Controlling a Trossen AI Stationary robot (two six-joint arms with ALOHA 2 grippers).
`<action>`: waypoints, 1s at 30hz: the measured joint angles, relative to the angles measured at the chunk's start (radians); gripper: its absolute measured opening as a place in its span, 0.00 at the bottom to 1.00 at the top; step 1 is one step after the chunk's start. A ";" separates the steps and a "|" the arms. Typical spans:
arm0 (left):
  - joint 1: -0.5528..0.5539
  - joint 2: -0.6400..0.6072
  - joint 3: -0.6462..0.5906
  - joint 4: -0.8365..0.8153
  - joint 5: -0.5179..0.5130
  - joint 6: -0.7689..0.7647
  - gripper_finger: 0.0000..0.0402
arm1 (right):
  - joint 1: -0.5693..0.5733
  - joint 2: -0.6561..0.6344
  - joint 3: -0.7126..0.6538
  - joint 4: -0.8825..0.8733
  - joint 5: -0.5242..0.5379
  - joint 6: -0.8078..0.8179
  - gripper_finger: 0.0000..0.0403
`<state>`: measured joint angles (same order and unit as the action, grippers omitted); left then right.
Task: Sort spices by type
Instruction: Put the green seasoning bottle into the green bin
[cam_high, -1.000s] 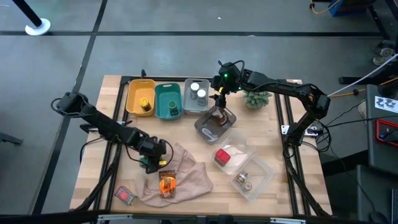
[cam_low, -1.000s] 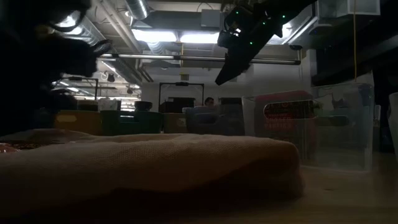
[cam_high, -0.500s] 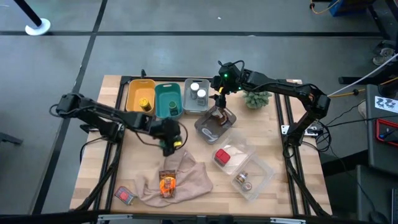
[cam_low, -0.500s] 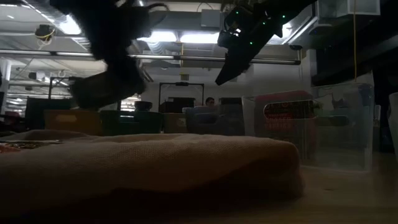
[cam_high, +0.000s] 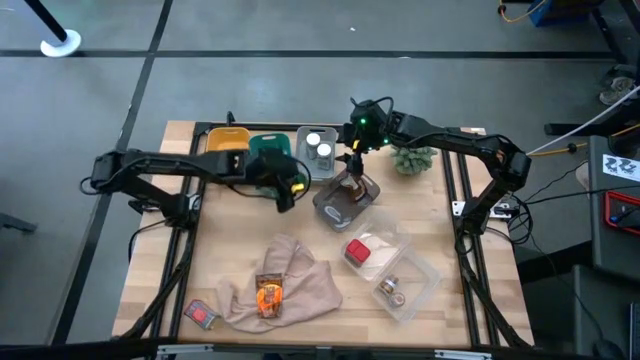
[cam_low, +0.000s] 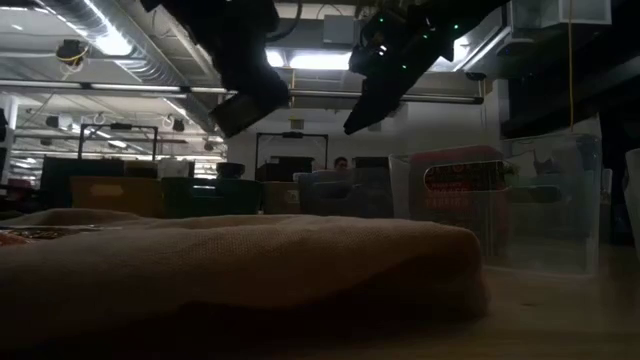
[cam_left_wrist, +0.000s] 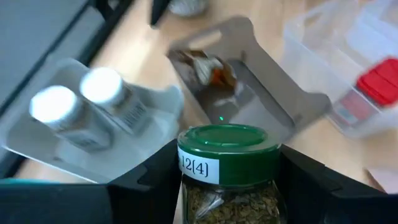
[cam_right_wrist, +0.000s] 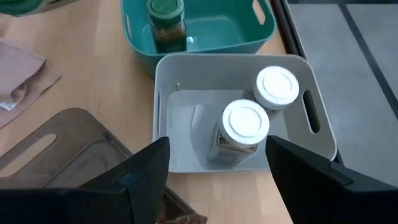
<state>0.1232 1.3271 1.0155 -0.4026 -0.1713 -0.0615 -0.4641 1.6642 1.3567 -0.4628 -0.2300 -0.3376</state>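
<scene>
My left gripper (cam_high: 286, 186) is shut on a green-capped spice jar (cam_left_wrist: 228, 163) and hangs in the air by the teal bin (cam_high: 268, 148); the low view shows it raised (cam_low: 246, 100). A second green-capped jar (cam_right_wrist: 166, 22) stands in that bin (cam_right_wrist: 205, 34). Two silver-capped jars (cam_right_wrist: 247, 124) stand in the grey bin (cam_high: 318, 152). My right gripper (cam_right_wrist: 217, 186) is open and hovers over the far end of the grey tray (cam_high: 345, 200), which holds an orange-brown sachet. A beige cloth (cam_high: 290, 285) carries an orange sachet (cam_high: 268, 295). One red packet (cam_high: 200, 315) lies on the table. My left gripper pinches the jar by its green cap (cam_left_wrist: 229, 140), one finger (cam_left_wrist: 146, 190) on either side. The jar is lifted clear of the table and points cap-first away from the wrist.
The left arm crosses the yellow bin (cam_high: 225, 140). A clear container (cam_high: 400, 270) near the right edge holds a red-capped jar (cam_high: 358, 250) and a small jar (cam_high: 390, 291). A green spiky plant ball (cam_high: 412, 157) sits at the far right. Bare wood lies between cloth and bins.
My left gripper has risen from the beige cloth near the table's near left and swung toward the far edge and right, carrying the green-capped jar up to beside the teal bin. The right arm has kept still.
</scene>
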 joint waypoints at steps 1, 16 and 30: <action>0.015 -0.004 0.008 -0.001 0.001 0.019 0.49 | 0.000 0.000 0.000 0.011 -0.002 0.000 0.66; 0.263 -0.186 0.028 -0.018 -0.109 0.137 0.50 | 0.065 0.061 0.001 0.314 -0.095 0.000 0.66; 0.436 -0.184 -0.198 0.269 -0.128 0.068 0.50 | 0.120 0.082 0.000 0.304 -0.094 -0.007 0.66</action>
<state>0.5587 1.1435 0.8177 -0.1340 -0.2993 0.0064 -0.3443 1.7462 1.3567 -0.1585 -0.3241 -0.3447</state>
